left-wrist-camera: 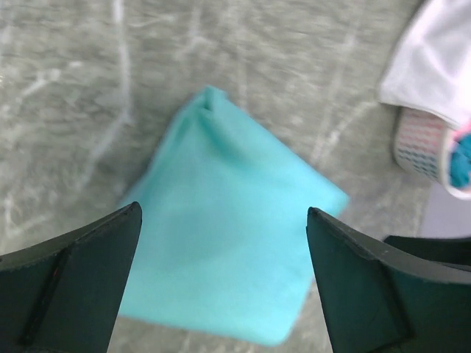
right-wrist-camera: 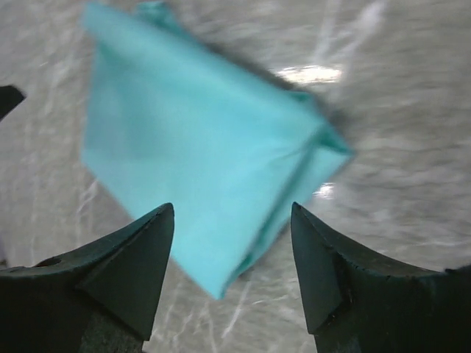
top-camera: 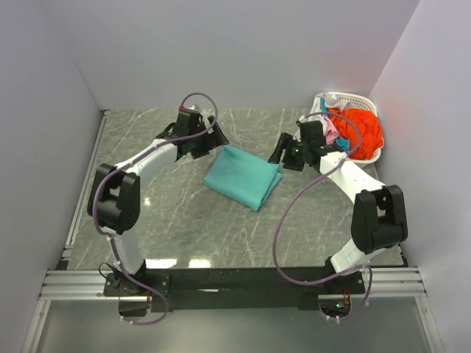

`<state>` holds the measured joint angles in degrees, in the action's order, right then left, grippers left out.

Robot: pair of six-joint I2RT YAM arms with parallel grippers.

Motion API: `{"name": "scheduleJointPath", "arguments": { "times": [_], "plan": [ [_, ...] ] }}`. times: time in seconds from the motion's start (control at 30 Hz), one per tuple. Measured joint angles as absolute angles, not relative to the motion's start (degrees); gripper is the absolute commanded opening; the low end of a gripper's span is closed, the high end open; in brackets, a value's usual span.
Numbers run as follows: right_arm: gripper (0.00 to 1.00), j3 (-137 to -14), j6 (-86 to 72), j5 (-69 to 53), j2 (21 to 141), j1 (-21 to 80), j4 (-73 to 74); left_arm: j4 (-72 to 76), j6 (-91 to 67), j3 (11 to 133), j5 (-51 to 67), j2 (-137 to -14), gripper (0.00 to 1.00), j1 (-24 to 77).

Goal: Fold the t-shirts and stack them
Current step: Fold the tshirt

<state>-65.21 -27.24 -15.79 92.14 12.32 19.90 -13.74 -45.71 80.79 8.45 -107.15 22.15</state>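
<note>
Table: grey marble-look table top (top-camera: 184, 228), with walls close on three sides. Most free room is in front of the cloth and to its left.
Folded shirt: teal-green soft cloth t-shirt (top-camera: 243, 176) lies flat in the middle, folded into a neat square. It is likely the bottom of the stack.
Basket: white plastic latticed basket (top-camera: 335, 97) sits in the far right corner. It holds an orange-red t-shirt (top-camera: 362, 129) and more cloth, not yet folded.
Left gripper: left gripper (left-wrist-camera: 224, 213) hangs over the shirt's far left edge, fingers spread wide, holding nothing.
Right gripper: right gripper (right-wrist-camera: 232, 209) hangs by the shirt's right edge near the basket, also spread wide and empty.
</note>
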Motion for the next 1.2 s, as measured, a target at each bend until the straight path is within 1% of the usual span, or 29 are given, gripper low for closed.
{"name": "scheduleJointPath", "arguments": {
  "times": [0.17,0.33,0.57,0.8,1.07,1.2],
  "plan": [
    [0.72,-65.1,-28.7,-19.6,90.9,18.0,17.2,-11.4,-45.9,76.6,8.8,-101.2,1.0,24.4],
    [0.72,-65.1,-30.2,-22.1,94.8,22.0,15.1,-9.6,-46.3,71.8,11.4,-101.2,0.99,24.8],
    [0.72,-64.4,-31.4,-21.5,100.6,22.1,14.2,-9.5,-46.7,66.6,12.8,-103.7,1.0,24.7],
    [0.72,-60.6,-31.7,-19.2,100.9,22.1,14.2,-9.3,-47.2,63.4,13.1,-103.9,0.99,24.7],
    [0.72,-60.2,-31.6,-17.8,100.9,22.0,14.4,-9.2,-47.4,62.3,13.3,-103.7,0.99,24.8],
    [0.73,-60.2,-30.7,-16.8,100.3,22.0,15.6,-10.2,-46.8,61.4,13.1,-101.6,0.99,25.4]
  ]
}}
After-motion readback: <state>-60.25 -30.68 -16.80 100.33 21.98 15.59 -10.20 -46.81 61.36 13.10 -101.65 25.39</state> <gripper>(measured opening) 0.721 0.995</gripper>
